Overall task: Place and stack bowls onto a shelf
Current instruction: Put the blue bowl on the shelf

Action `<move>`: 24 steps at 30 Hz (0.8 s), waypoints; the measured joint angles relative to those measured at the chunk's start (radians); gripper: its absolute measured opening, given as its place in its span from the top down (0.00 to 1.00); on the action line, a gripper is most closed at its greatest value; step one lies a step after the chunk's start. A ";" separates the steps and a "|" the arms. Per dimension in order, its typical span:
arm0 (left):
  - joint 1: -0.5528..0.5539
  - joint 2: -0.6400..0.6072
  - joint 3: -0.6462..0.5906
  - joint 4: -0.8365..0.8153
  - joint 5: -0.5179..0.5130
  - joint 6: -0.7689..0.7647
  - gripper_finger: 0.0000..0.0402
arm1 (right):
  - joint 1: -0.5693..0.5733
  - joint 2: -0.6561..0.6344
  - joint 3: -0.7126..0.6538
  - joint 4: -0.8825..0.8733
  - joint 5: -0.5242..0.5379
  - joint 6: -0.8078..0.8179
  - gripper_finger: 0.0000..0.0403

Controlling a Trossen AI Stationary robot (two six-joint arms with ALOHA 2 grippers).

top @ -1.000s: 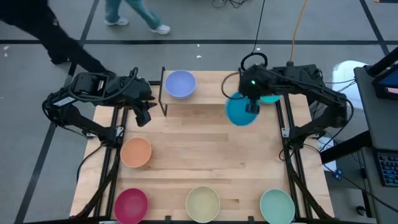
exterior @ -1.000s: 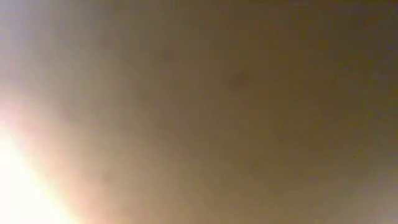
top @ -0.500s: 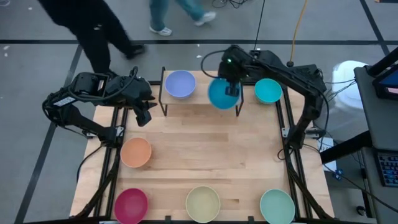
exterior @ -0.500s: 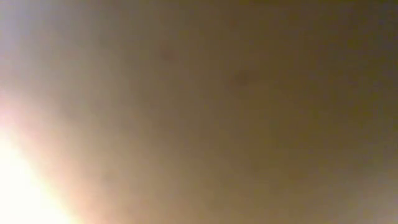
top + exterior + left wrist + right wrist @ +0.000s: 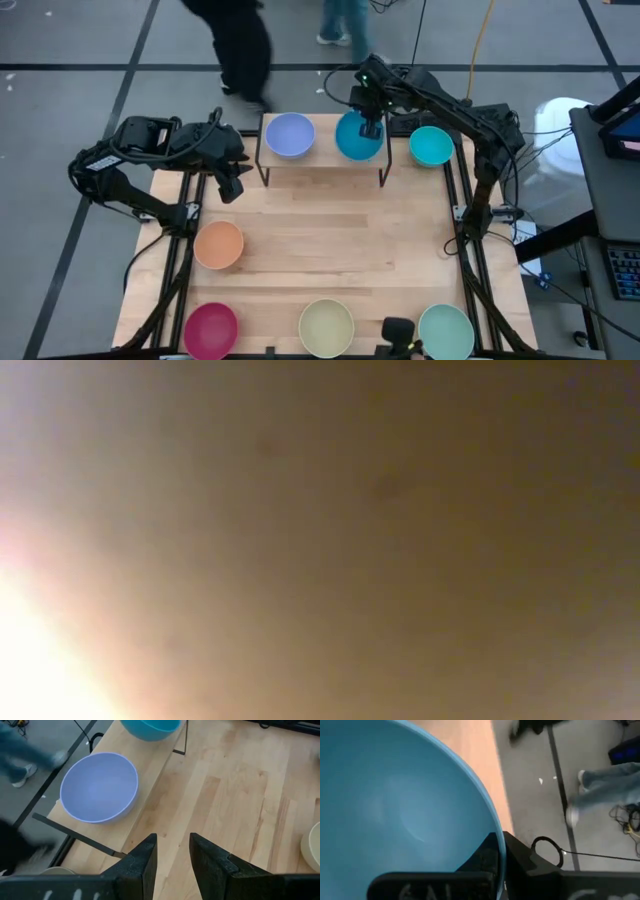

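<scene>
The shelf (image 5: pixel 322 165) stands at the table's far edge, and a periwinkle bowl (image 5: pixel 290 134) rests on its left part. My right gripper (image 5: pixel 372 128) is shut on a blue bowl (image 5: pixel 352 140) over the shelf's right part; whether the bowl rests on the board I cannot tell. My left gripper (image 5: pixel 228 186) hangs open left of the shelf, holding nothing. In the left wrist view it (image 5: pixel 172 854) faces bare table top, with the periwinkle bowl (image 5: pixel 99 785) off to the left. On the table sit a cyan bowl (image 5: pixel 432 146), an orange one (image 5: pixel 218 244), a magenta one (image 5: pixel 210 330), a pale yellow one (image 5: pixel 326 327) and a mint green one (image 5: pixel 445 330). My right gripper pinches the blue bowl's rim (image 5: pixel 496 832) on its far-right side, one finger (image 5: pixel 482 857) inside the bowl and one outside its wall. The fingers slant down from the far right. The bowl sits upright, mouth up, above the shelf's right part.
Black frame rails (image 5: pixel 178 270) run along the table's left and right edges. A small dark object (image 5: pixel 398 330) sits at the near edge between the yellow and mint bowls. People walk on the floor beyond the far edge. The low view shows only a blur.
My right gripper has carried the blue bowl toward the table's far edge and left, from in front of the shelf's right end to over the shelf's right part, still shut on it. The cyan bowl beside the shelf is uncovered.
</scene>
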 joint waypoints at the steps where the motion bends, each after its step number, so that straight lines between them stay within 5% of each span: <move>1: 0.000 0.000 0.000 0.000 0.000 0.001 0.70 | -0.008 0.000 0.000 0.006 -0.002 -0.005 1.00; 10: 0.000 0.000 0.000 -0.010 0.000 0.001 0.70 | -0.058 -0.002 -0.006 0.014 -0.086 -0.021 1.00; 24: 0.000 0.000 0.000 -0.017 0.000 0.000 0.70 | -0.059 -0.005 -0.126 0.085 -0.080 -0.044 1.00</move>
